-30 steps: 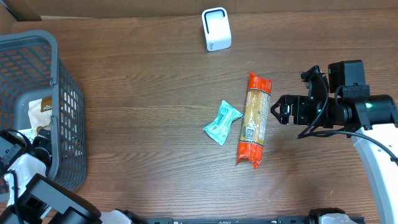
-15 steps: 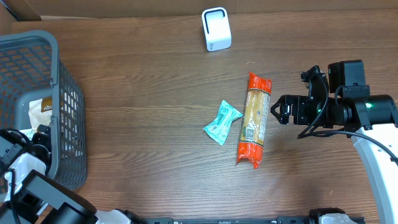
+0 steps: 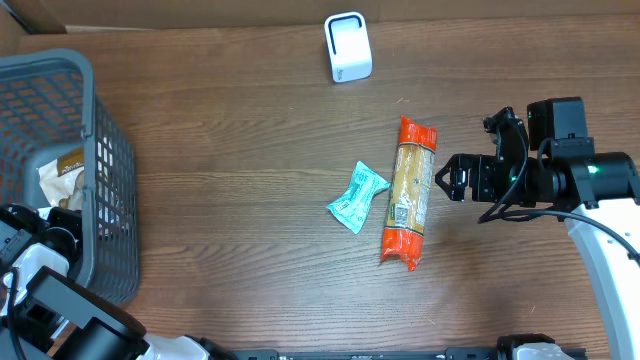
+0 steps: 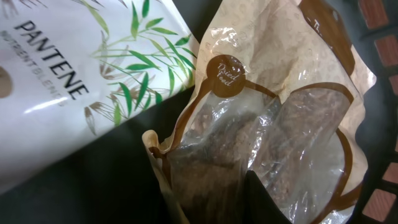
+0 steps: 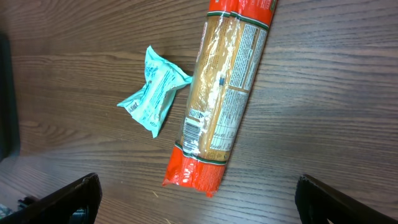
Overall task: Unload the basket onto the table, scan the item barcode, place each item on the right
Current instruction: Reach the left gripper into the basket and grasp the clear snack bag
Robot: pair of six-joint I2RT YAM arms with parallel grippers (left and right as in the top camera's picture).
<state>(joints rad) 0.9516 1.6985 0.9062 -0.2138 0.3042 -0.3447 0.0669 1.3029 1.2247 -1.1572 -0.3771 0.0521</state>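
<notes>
A brown and clear dried food bag (image 4: 273,112) lies in the grey basket (image 3: 40,62) at the left; from above it shows as a tan bag (image 3: 62,168) behind the mesh. My left gripper (image 4: 202,199) is inside the basket, its dark fingers shut on the bag's lower edge. An orange pasta packet (image 3: 408,195) and a teal sachet (image 3: 357,197) lie mid-table. My right gripper (image 3: 441,180) hovers open just right of the pasta packet (image 5: 224,93), touching nothing. The white scanner (image 3: 348,47) stands at the back.
A white Pantene pack (image 4: 62,81) lies beside the bag in the basket. The teal sachet (image 5: 155,98) sits left of the pasta packet. The basket's mesh walls close in around my left arm (image 3: 25,250).
My left gripper has shut on the dried food bag, and the bag has shifted a little toward the back of the basket. The right arm has not moved.
</notes>
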